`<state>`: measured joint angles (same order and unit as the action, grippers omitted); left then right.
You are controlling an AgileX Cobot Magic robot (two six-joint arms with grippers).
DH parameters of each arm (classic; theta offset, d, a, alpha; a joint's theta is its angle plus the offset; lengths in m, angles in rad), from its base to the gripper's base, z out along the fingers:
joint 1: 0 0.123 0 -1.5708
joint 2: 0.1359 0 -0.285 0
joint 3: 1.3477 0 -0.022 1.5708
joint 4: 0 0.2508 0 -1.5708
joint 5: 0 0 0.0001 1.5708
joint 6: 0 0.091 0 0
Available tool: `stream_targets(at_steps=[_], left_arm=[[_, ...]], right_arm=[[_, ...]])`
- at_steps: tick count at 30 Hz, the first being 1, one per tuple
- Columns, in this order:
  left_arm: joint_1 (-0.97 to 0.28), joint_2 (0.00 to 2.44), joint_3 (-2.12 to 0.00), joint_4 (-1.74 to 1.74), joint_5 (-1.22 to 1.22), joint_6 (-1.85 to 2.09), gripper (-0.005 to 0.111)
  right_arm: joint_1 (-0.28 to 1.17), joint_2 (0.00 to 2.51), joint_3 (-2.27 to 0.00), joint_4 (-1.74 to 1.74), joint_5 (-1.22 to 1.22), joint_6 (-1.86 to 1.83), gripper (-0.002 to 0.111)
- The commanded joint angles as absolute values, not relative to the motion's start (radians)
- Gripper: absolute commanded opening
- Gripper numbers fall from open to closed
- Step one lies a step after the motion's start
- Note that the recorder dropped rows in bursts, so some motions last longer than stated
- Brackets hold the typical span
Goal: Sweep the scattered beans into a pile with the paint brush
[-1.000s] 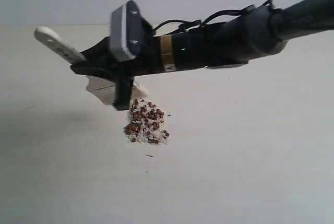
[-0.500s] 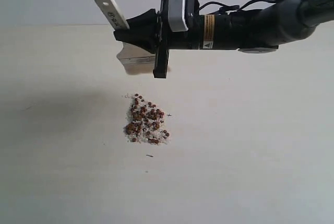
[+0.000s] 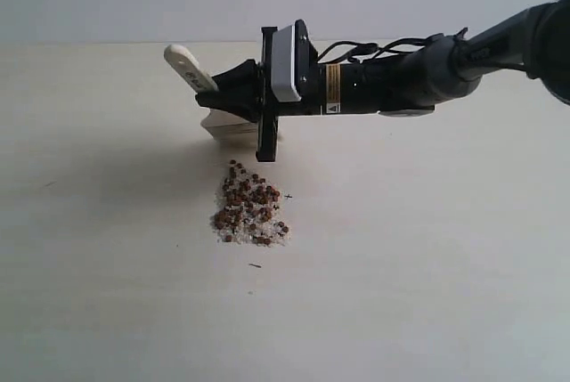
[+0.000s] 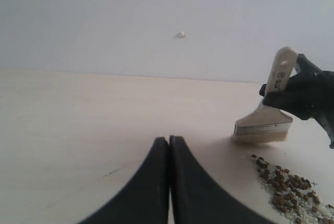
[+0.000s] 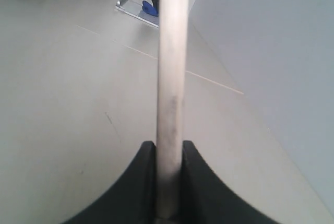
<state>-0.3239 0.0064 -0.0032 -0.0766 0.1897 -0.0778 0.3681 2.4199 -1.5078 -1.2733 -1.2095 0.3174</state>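
Dozens of beans [image 3: 249, 213] piled, paint brush [image 3: 184, 65] clamped in right end effector [image 3: 212, 99]

The beans [image 3: 250, 215] lie in one tight pile; the paint brush [image 3: 227, 124] tilts bristles-down just beside it.

One paint brush [image 4: 263, 124], two end effectors [image 4: 169, 140] [image 3: 233, 95], one pile of dozens of beans [image 3: 249, 208].

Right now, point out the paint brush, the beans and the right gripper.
paint brush [image 4: 263, 125]: left wrist view, on the metal ferrule.
beans [image 3: 249, 208]: exterior view, middle of the pile.
right gripper [image 5: 169, 153]: right wrist view, between its fingertips, clamping the handle.
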Motion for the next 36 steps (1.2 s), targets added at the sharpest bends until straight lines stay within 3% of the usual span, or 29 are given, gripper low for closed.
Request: stream_targets(at_steps=[1,21,36], left_arm=[[-0.330,0.000,0.000,-0.075,0.187,-0.082,0.000],[-0.330,0.000,0.000,-0.075,0.187,-0.082,0.000],[-0.330,0.000,0.000,-0.075,0.187,-0.082,0.000]], right_arm=[[0.366,2.467,-1.535,-1.279,-1.221,0.350,0.000],[0.366,2.381,-1.535,-1.572,-1.221,0.774,0.000],[0.379,2.356,-1.535,-1.399,-1.221,0.510,0.000]])
